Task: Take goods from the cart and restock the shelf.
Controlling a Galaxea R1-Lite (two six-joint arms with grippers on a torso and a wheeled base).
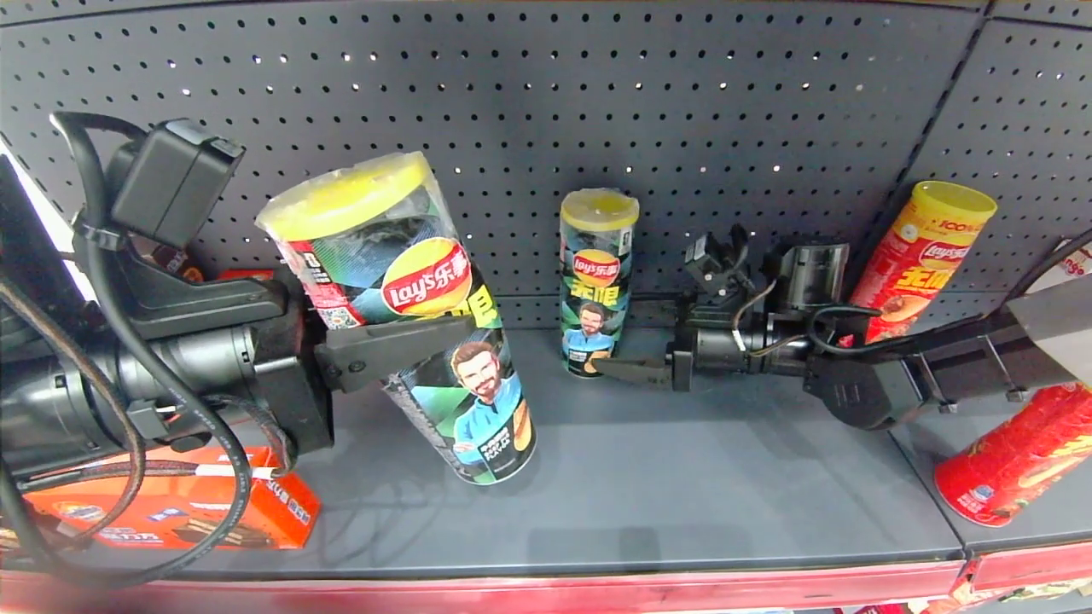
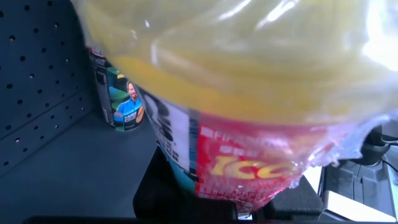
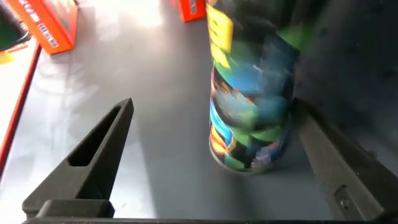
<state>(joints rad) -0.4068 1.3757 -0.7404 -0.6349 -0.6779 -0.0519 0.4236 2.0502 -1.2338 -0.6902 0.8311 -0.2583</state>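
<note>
The left gripper (image 1: 418,337) had its fingers pinching a green-and-blue chip can (image 1: 426,281) around the middle, one dark finger (image 1: 392,345) lying across the front of the label. The can was tilted, its yellow lid leaning toward the robot's left and its base low over the grey shelf (image 1: 682,477); whether the base touched the shelf could not be told. In the left wrist view the same can (image 2: 249,93) rose close before the camera. A second chip can (image 1: 597,281) of the same design stood upright at the back of the shelf, just before the pegboard (image 1: 597,102). The right gripper (image 3: 214,109) was level with this can's lower half, its fingers (image 1: 631,369) spread wide, one on each side of the can (image 3: 252,106) and clamping nothing; the can stood nearer one finger than the other, and contact could not be judged. An orange box (image 1: 171,512) lay flat near the front edge of the shelf, under the left arm. Toward the robot's right, an orange can (image 1: 926,256) with a yellow lid leaned against the pegboard, and a red can (image 1: 1015,460) stood upright on the neighbouring shelf section.
</note>
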